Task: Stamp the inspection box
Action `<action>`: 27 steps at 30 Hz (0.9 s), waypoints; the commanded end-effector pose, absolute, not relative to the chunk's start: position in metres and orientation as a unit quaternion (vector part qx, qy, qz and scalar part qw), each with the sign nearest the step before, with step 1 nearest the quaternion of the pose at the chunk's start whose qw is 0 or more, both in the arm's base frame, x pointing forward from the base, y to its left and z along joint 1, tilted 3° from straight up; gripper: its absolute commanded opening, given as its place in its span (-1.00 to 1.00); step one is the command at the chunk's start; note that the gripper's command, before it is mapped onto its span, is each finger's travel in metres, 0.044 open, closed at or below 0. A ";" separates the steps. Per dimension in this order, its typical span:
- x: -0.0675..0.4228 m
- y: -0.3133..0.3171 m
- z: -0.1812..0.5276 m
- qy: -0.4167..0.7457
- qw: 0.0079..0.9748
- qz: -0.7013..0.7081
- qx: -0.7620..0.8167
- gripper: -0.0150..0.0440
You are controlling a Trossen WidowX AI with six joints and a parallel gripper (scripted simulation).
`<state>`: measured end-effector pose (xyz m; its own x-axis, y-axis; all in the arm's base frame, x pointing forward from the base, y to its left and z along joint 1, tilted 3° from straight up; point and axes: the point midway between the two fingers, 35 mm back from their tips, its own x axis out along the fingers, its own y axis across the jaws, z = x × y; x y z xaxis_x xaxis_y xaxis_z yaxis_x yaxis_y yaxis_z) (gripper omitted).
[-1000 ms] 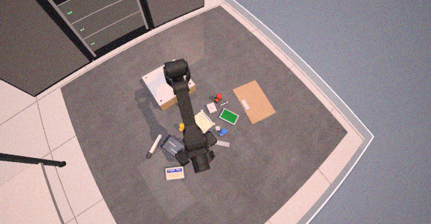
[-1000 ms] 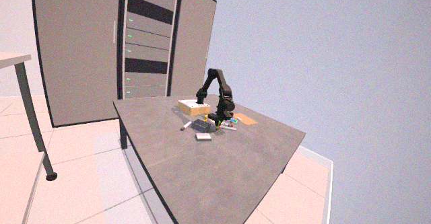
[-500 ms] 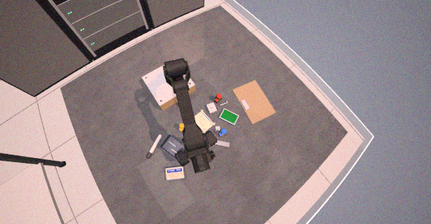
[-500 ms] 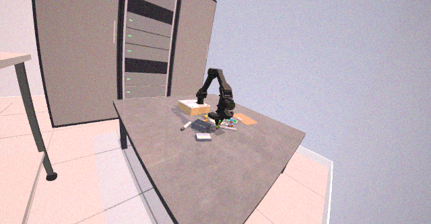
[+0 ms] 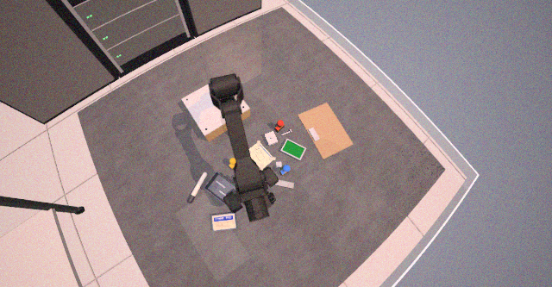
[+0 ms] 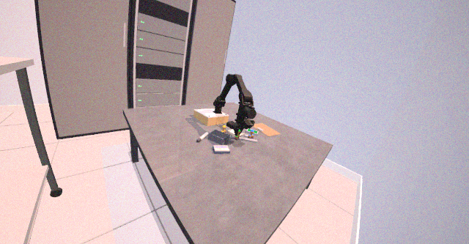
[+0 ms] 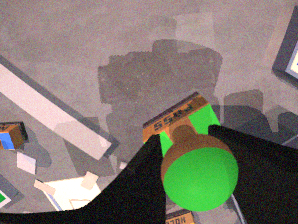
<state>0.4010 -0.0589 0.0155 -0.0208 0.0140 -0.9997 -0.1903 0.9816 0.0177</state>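
My gripper [image 7: 184, 137] [image 6: 238, 131] is shut on the PASS stamp [image 7: 200, 175], which has a green round knob and a tan, green-topped base. Its base points down at the grey bench [image 5: 345, 201]. In the overhead view the arm hides the stamp. The green ink pad [image 5: 293, 149] in a white frame lies to the right of the arm. A dark-sided flat box with a cream and blue top lies on the bench just left of the gripper. The wrist view shows the flat box's edge [image 7: 290, 56] at its right border.
Near the gripper are a yellow stamp [image 5: 232, 163], a blue stamp [image 5: 285, 169], a red stamp [image 5: 279, 125], a cream paper [image 5: 261, 154], a white strip [image 5: 285, 184] [image 7: 47, 112], a dark grey tray [image 5: 220, 185], a marker [image 5: 197, 187] and a tan sheet [image 5: 325, 129].
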 end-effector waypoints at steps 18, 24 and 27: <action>0.401 -0.059 0.027 0.710 0.698 0.072 -0.063 -0.49; 0.401 -0.059 0.030 0.710 0.698 0.072 -0.063 -0.49; 0.401 -0.059 0.032 0.710 0.698 0.072 -0.063 -0.49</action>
<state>0.4009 -0.0589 0.0287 -0.0209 0.0140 -0.9997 -0.1903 0.9816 0.0177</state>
